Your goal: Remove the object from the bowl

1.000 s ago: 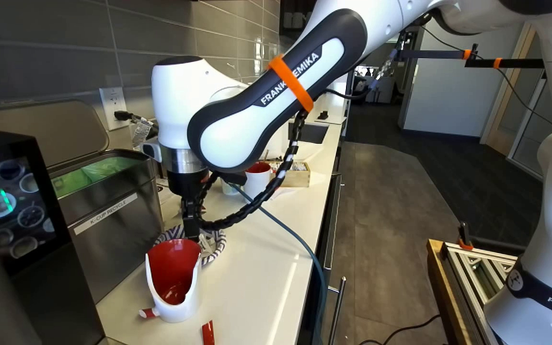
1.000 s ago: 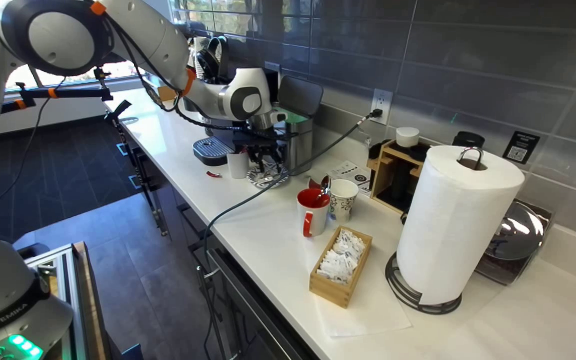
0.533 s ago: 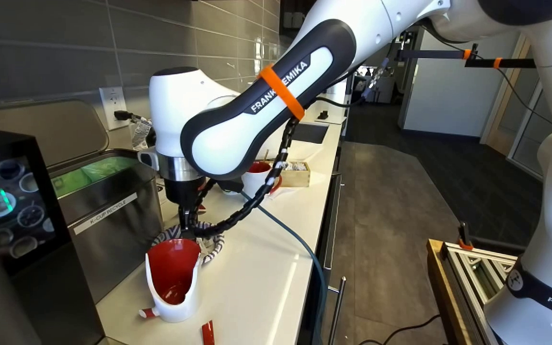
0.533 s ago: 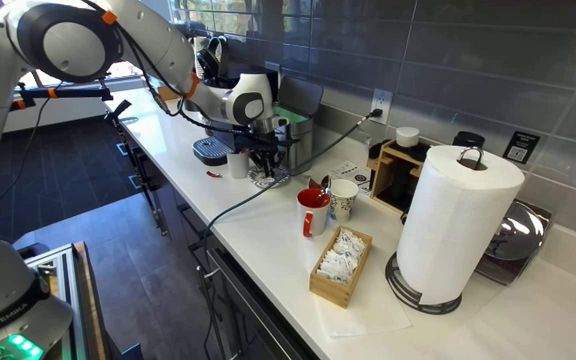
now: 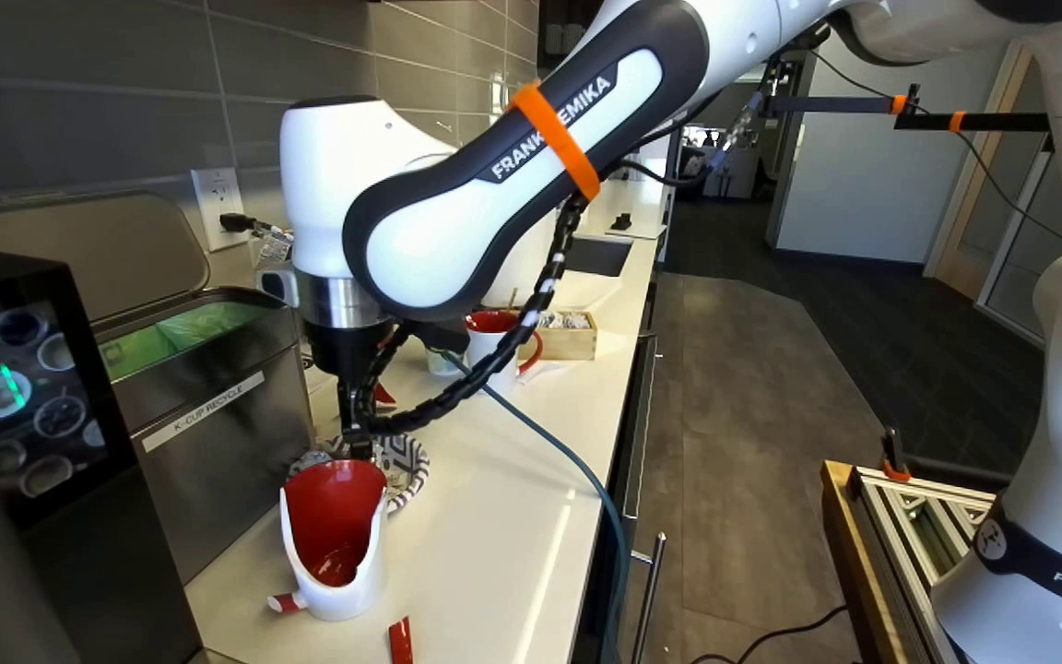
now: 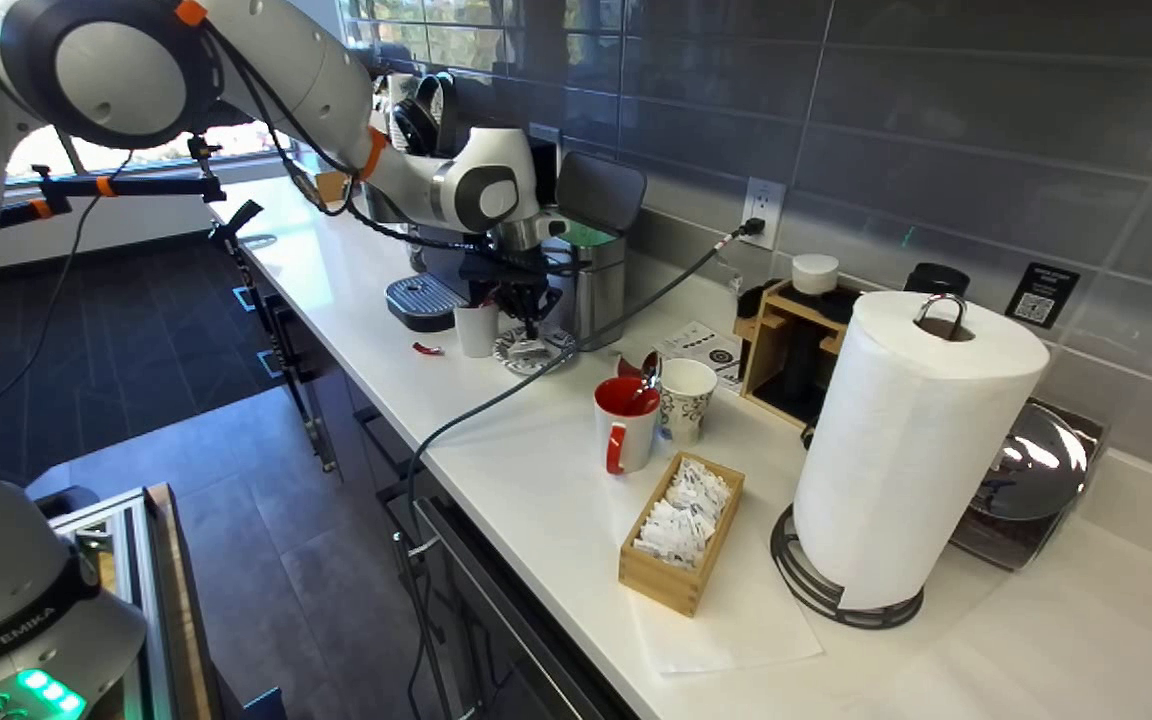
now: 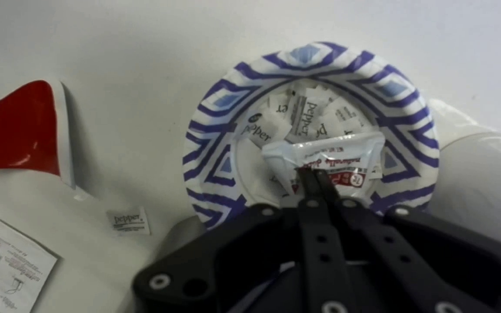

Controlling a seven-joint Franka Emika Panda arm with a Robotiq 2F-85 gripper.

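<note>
the white arm (image 5: pixel 430 249) reaches in high from the right in an exterior view and slants down to the left, an orange band (image 5: pixel 557 138) around it. at the end the wrist (image 5: pixel 333 194) is bent downward, and the black fingers (image 7: pixel 308 182) point straight down over the bowl (image 7: pixel 209 156). a twisted black cable (image 5: pixel 446 402) hangs in a loop below the arm. as far as i can see, the fingers sit together, only a sliver between the tips, and they have the white packet (image 7: pixel 350 152) with red print pinched there, its two ends poking out to either side. that packet is above the bowl, within the round of its rim as seen from the wrist; i can't tell whether it touches what lies underneath. the bowl stands upright on the white tabletop (image 5: pixel 485 535), its rim striped in zigzags, with small pepper packets (image 7: pixel 305 115) heaped inside. one loose pepper packet (image 7: pixel 129 221) lies on the tabletop to the left of the bowl in the wrist view. the cut-away cup (image 5: pixel 333 530), red inside and white outside, stands at the near side of the bowl in an exterior view, and the steel bin (image 5: pixel 227 443) is left of both, its lid up.
</note>
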